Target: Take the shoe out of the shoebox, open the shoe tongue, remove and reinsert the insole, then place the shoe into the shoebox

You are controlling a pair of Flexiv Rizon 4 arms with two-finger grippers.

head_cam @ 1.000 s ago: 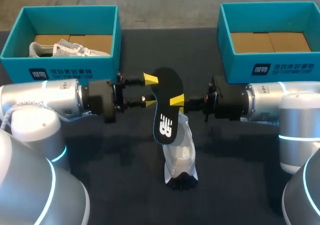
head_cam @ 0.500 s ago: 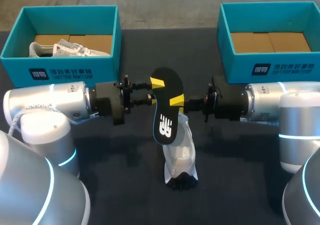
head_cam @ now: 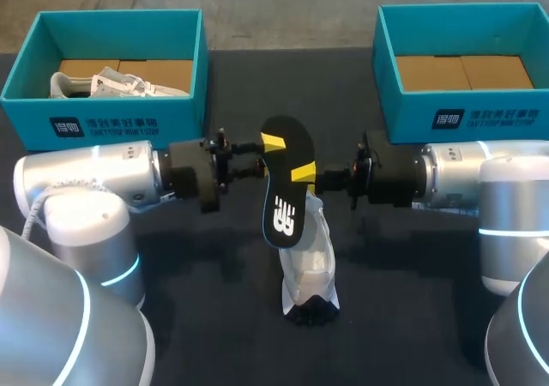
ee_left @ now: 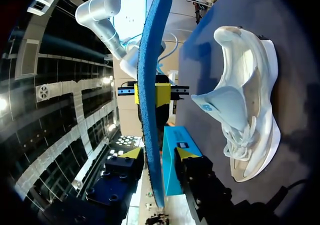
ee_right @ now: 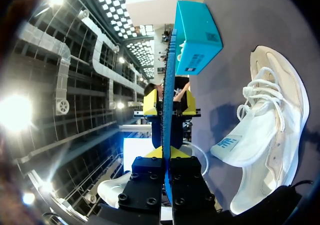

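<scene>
Dark table (head_cam: 214, 317) with a teal box at each back corner. The left shoebox (head_cam: 103, 124) has a second shoe (head_cam: 111, 83) lying in it, while the right shoebox (head_cam: 463, 116) shows only cardboard. The white shoe (head_cam: 310, 266) sits on its sole mid-table between the arms, tongue up. The insole (head_cam: 285, 180) is held flat well above it, logo face up, not touching it. The right gripper (head_cam: 302, 174) is pinched on the insole's edge from both sides. The left gripper (head_cam: 268, 154) is at the opposite edge near the far end, fingers narrow and straddling it. Its wrist view shows a sliver of gap on one side, so I'd call it not clamped. My worry: that insole looks floppy and has only one real grip. If left closes off-centre, or right lets go too soon, it could twist, buckle at the collar, or knock the shoe over instead of sliding in.
</scene>
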